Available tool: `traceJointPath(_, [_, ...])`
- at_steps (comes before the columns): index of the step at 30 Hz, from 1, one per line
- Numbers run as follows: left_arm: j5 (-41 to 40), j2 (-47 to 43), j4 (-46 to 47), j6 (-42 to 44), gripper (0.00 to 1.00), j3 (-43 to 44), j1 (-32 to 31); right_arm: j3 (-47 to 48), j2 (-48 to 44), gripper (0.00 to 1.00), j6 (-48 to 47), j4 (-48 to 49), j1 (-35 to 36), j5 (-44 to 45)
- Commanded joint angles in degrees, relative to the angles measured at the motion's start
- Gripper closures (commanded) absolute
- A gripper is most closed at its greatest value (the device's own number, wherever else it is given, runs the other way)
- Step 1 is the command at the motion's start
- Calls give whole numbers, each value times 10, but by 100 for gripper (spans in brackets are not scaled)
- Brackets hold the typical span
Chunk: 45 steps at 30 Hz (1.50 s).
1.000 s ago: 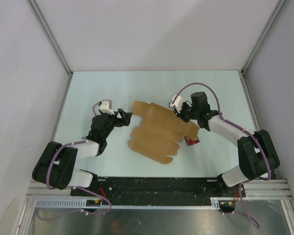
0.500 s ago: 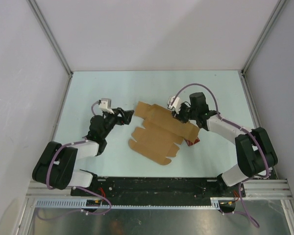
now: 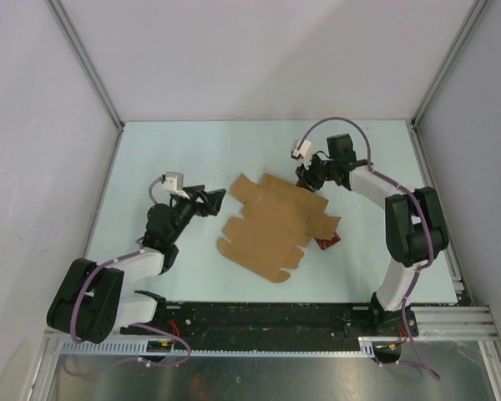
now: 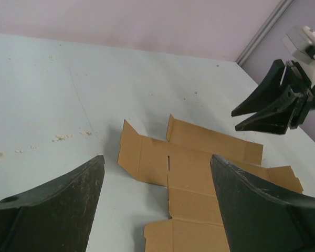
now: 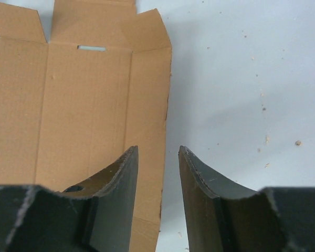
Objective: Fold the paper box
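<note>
Lying flat, the paper box had the left pincer gaping at nine o'clock, the right pincer parted, empty, at one. Gripping near a crease seemed wisest.

The paper box is laid flat on the table, roughly at its middle, between the two arms. The left gripper is placed just to the left of the sheet, beside its far left corner. The right gripper is set at the sheet's far right corner; from the right wrist, the sheet's right edge is seen beneath the gap between the fingers. A small packet is found at the sheet's right side, nearer the arm bases than the right gripper, against the cardboard edge.
</note>
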Motion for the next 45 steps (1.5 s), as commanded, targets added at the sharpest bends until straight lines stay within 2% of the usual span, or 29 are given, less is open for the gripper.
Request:
traceJointPath(1, [2, -14, 23, -5, 13, -8, 3, 68, 41, 58, -21, -72, -11, -58])
traceJointPath(4, [3, -20, 23, -4, 12, -12, 3, 103, 65, 57, -38, -106, -16, -76])
traceJointPath(7, [-1, -29, 23, -2, 1, -17, 3, 132, 88, 56, -45, -145, -20, -93])
traceJointPath(9, [-8, -38, 20, -2, 0, -22, 4, 173, 119, 55, -48, -185, -24, -115])
traceJointPath(13, [-7, -55, 10, 0, 0, -28, 3, 252, 177, 38, -58, -252, -42, -144])
traceJointPath(16, [-8, -65, 6, -4, 0, -33, 4, 283, 203, 34, -62, -275, -44, -144])
traceJointPath(27, [-6, -78, -1, -4, 0, -40, 3, 338, 248, 36, -73, -344, -55, -177])
traceJointPath(34, [-18, -80, -23, -4, 0, -33, 5, 343, 261, 43, -70, -350, -51, -180])
traceJointPath(39, [-45, -93, -33, -9, 0, -37, 11, 345, 264, 43, -61, -346, -50, -170])
traceJointPath(45, [-25, -111, -35, -16, 0, -44, 27, 352, 272, 43, -58, -343, -41, -152])
